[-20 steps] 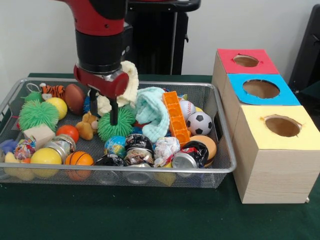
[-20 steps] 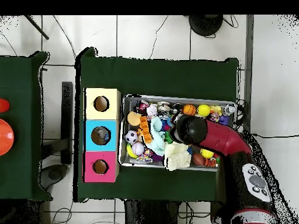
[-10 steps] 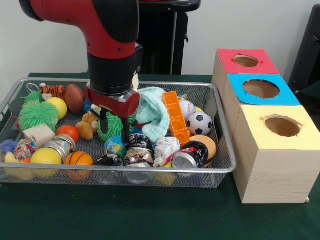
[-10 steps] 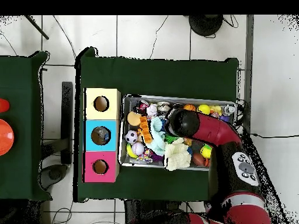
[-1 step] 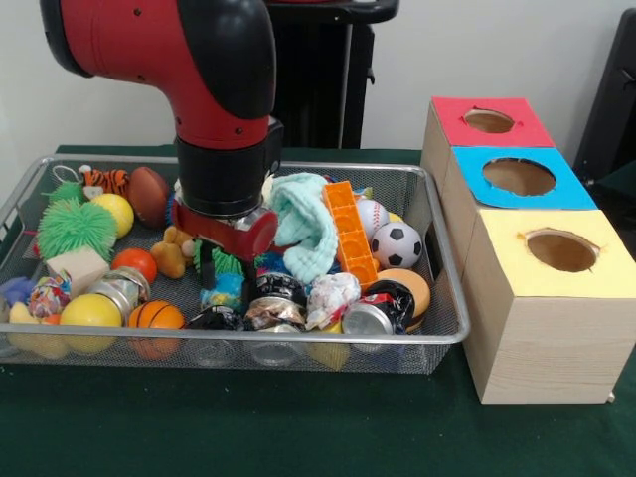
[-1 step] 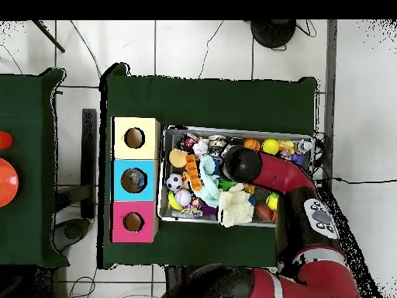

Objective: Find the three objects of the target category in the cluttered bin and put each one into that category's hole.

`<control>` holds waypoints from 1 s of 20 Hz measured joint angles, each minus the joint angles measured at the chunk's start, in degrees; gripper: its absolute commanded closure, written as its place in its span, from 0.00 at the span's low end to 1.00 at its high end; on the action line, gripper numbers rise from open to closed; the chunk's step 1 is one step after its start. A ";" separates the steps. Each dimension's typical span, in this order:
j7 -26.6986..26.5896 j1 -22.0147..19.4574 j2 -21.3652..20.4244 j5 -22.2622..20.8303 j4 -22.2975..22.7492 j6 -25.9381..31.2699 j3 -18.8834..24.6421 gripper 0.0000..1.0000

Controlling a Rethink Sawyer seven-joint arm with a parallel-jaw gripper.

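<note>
Green table (image 5: 298, 427), gripper (image 5: 227, 281) straddling globe ball (image 5: 227, 290)

Illumination is bright, even and diffuse in both views. In the front view, shadows are soft: a faint one lies on the bench (image 5: 298, 427) beneath the wire bin (image 5: 437, 328). Small glare spots show on the glossy red arm (image 5: 129, 40) and on the metal cans (image 5: 366, 318). Front-view objects appear reasonably sharp.
</note>
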 measured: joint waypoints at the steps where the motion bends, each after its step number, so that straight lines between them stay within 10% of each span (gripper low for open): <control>1: 0.00 -0.16 0.06 0.01 -0.03 -0.02 0.07 0.00; 10: -0.01 -0.55 1.87 -0.49 -3.13 0.41 -0.12 0.00; 20: 0.00 11.96 6.39 -8.01 -14.83 18.27 -10.18 0.00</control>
